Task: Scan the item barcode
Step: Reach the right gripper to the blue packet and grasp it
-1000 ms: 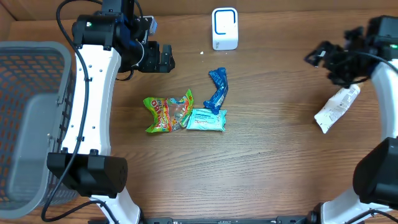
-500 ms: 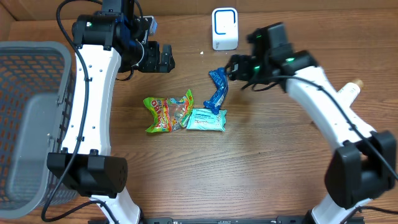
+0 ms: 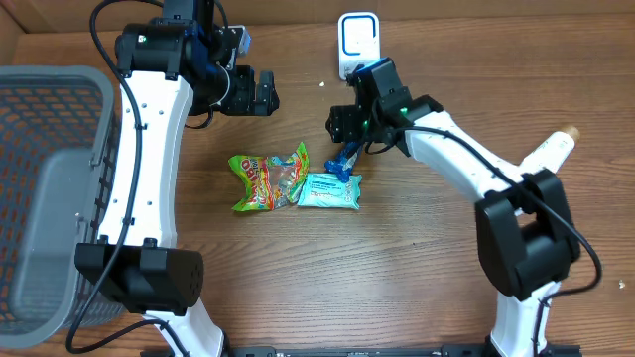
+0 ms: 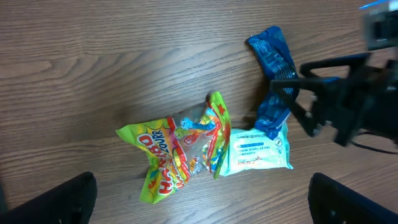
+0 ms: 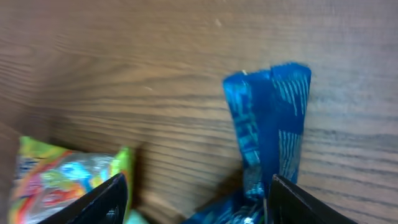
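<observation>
Swung right claw (image 3: 340, 124) in from bench's right edge, spread above blue packet (image 4: 277, 53), not pinching; with left claw (image 3: 266, 92) spread too. Grasp probably next.

Overhead, centre: right gripper (image 3: 338, 128) covers the top of the blue packet (image 3: 343, 160) — only its lower end shows. Right wrist shot is blurred — packet print unreadable, lower end cut off at the bottom edge. The basket (image 3: 60, 107) runs off overhead's left edge.

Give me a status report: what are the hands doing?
Left hand open, hovering. Right hand open, hovering over blue packet, not gripped yet. Wipes pack lies against packet's lower end.
</observation>
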{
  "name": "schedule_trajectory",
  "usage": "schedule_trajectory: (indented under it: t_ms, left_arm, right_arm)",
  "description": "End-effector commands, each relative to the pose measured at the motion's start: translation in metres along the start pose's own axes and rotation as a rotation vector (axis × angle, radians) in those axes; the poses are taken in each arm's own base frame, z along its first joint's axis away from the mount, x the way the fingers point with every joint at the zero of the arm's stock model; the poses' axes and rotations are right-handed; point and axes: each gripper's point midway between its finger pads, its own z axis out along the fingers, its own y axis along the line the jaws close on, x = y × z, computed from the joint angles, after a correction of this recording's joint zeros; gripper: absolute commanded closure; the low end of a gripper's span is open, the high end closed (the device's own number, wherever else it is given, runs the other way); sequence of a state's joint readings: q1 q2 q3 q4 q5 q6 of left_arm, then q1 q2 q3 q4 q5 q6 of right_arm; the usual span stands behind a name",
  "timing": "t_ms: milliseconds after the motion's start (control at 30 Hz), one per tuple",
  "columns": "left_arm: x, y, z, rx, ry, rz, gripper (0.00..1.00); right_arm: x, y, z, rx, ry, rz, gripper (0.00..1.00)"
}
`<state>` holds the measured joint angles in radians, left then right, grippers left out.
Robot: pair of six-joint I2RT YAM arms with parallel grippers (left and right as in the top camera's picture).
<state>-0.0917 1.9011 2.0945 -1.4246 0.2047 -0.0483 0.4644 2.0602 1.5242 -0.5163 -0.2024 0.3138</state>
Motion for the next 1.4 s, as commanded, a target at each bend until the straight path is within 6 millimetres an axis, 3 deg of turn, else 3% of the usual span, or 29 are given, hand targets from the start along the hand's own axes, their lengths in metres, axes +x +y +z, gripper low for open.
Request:
schedule_trajectory:
  t_ms: [0,233,400,667,767,933,1100,1367]
  left_arm:
    - [-0.003,-0.004,-0.006,0.000,-0.020,0.030,0.00]
    - [-0.003,-0.004,-0.006,0.000,-0.020,0.030,0.00]
    - [-0.003,-0.004,-0.005,0.000,-0.019,0.030,0.00]
    - [-0.003,-0.004,-0.006,0.000,-0.020,0.030,0.00]
    - [-0.003,-0.004,-0.006,0.000,-0.020,0.030,0.00]
    - [-0.003,-0.004,-0.006,0.000,-0.020,0.030,0.00]
    - [-0.003,-0.004,-0.006,0.000,-0.020,0.030,0.00]
    - [-0.003,-0.004,-0.006,0.000,-0.020,0.030,0.00]
  right_arm:
    - [0.011,-0.015,0.011,0.035,0.041,0.013,0.27]
    - [0.023,-0.053,0.005,0.243,0.068,0.025,0.29]
    - [0.012,-0.072,0.000,0.355,0.020,-0.026,0.29]
    - [-0.024,-0.051,0.007,0.255,-0.117,-0.119,0.29]
    - [-0.024,-0.047,0.021,0.214,-0.119,-0.121,0.29]
    - [-0.013,-0.063,0.047,0.229,-0.091,-0.102,0.31]
    - [-0.023,-0.074,0.043,0.234,-0.127,-0.025,0.58]
    - [-0.015,-0.103,0.028,0.331,-0.077,0.162,0.96]
